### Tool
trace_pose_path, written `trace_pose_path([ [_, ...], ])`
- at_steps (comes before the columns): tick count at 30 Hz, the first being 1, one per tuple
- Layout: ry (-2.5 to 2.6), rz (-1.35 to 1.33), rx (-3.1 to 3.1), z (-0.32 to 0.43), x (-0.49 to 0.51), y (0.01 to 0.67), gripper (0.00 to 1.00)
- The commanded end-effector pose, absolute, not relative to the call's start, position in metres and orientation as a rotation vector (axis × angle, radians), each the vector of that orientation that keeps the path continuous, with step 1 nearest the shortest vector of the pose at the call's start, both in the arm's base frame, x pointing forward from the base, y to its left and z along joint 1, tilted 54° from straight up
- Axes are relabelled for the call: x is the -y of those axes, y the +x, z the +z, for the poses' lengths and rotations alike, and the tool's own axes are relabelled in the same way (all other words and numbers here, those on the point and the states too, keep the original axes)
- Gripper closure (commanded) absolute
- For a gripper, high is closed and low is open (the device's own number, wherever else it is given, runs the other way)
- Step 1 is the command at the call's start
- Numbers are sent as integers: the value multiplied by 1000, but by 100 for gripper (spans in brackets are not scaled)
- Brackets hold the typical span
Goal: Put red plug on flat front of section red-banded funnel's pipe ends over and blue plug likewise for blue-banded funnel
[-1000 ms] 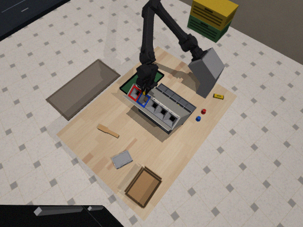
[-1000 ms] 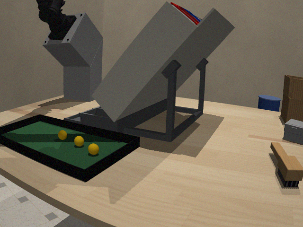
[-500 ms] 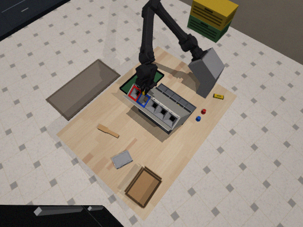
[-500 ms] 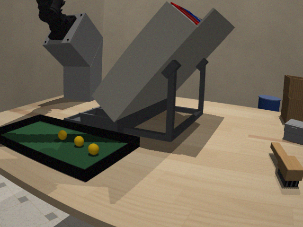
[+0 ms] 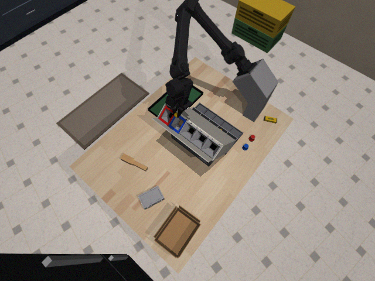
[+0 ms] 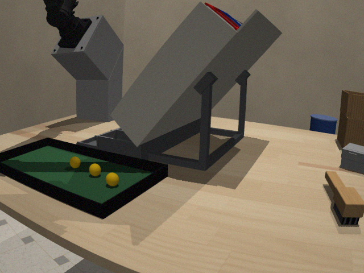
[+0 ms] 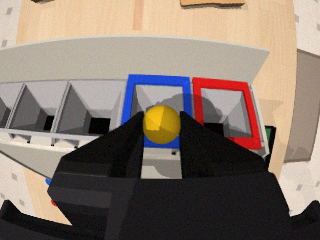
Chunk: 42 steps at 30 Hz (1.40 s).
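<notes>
My gripper (image 7: 161, 119) is shut on a yellow marble (image 7: 161, 123) and holds it right above the blue-banded funnel (image 7: 159, 102). The red-banded funnel (image 7: 223, 107) is beside it at the end of the row. In the top view the gripper (image 5: 176, 113) hangs over the blue-banded funnel (image 5: 177, 123), next to the red-banded funnel (image 5: 164, 115). The red plug (image 5: 251, 137) and the blue plug (image 5: 245, 147) stand on the wooden board beside the far end of the funnel rack. Three yellow marbles (image 6: 94, 169) lie in the green tray (image 6: 73, 173). The grey cover (image 6: 187, 70) hides the pipes.
The row of open sections (image 5: 216, 118) runs along the rack's far side. A wooden brush (image 5: 133, 161), a grey box (image 5: 150, 196), a cardboard box (image 5: 177, 230) and a small yellow block (image 5: 270, 119) lie on the board. The arm's grey base (image 5: 255, 87) stands behind the rack.
</notes>
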<state>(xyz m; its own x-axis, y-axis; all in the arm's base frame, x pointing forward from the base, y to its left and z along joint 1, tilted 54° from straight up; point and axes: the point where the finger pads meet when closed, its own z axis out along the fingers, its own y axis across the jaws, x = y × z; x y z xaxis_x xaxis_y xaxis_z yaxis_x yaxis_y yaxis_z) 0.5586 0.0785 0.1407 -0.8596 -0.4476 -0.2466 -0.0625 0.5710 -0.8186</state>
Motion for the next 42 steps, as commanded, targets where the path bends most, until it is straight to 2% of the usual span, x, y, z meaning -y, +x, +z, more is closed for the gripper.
trace_pose_path([
  [1, -377, -1191, -2355, 147, -75, 569, 100],
  [30, -356, -1179, -2344, 124, -56, 565, 100],
  [31, -361, -1178, -2342, 125, -62, 563, 41],
  [42, -361, -1178, -2342, 125, -62, 563, 41],
])
